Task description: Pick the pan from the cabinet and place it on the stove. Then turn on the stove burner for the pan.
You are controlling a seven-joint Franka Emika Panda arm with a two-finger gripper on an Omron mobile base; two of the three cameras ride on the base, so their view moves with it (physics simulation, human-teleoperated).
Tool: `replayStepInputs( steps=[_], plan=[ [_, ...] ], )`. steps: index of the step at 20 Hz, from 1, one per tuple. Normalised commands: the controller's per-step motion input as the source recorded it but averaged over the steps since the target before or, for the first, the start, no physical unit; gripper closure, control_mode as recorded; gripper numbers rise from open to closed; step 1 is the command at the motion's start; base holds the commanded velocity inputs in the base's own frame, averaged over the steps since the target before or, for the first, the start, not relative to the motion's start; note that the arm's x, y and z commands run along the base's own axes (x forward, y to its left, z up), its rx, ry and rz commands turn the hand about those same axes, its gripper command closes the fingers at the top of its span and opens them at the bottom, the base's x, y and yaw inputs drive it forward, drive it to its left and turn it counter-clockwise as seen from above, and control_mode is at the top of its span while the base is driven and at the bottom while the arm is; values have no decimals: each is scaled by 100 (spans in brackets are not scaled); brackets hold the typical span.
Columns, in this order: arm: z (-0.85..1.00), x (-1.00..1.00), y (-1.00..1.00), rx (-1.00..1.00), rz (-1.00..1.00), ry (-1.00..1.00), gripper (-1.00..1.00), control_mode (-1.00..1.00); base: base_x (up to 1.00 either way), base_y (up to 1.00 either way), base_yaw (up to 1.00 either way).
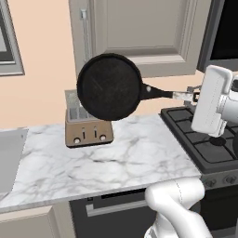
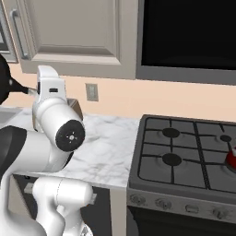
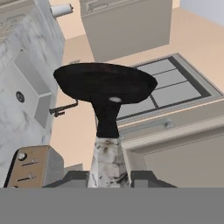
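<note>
The round black pan (image 1: 109, 87) hangs in the air above the marble counter, tipped on edge in front of the toaster. Its long handle (image 1: 162, 93) points right into my gripper (image 1: 190, 95), which is shut on the handle's end. In the hand view the pan (image 3: 105, 83) stands beyond my gripper (image 3: 109, 179), the handle running down between the two tips. From the right base view the pan's rim (image 2: 3, 85) and part of its handle peek in at the far left. The black stove (image 1: 186, 123) (image 2: 193, 138) lies to the right, below the hand. Behind the pan, the taupe cabinet (image 1: 139, 32) (image 2: 73, 32) has its door shut.
A bronze toaster (image 1: 88, 130) (image 3: 30, 168) sits on the counter (image 1: 121, 158) under the pan. A sink (image 1: 9, 158) (image 3: 30, 87) is at the left. A red kettle (image 2: 232, 159) occupies the stove's right edge. Knobs (image 2: 161, 203) line the stove front.
</note>
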Motion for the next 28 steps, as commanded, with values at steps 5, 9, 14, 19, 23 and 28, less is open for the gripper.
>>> replayStepInputs(
  steps=[5,9,14,19,23,28],
  plan=[
    [0,0,0,0,0,0,100,100,25,-23,5],
    [0,0,0,0,0,0,100,100,9,-19,2],
    [0,0,0,0,0,0,100,100,0,-2,0],
    [0,0,0,0,0,0,100,100,0,20,0],
    [0,0,0,0,0,0,100,100,0,31,0],
    [0,0,0,0,0,0,100,100,0,43,0]
  ],
)
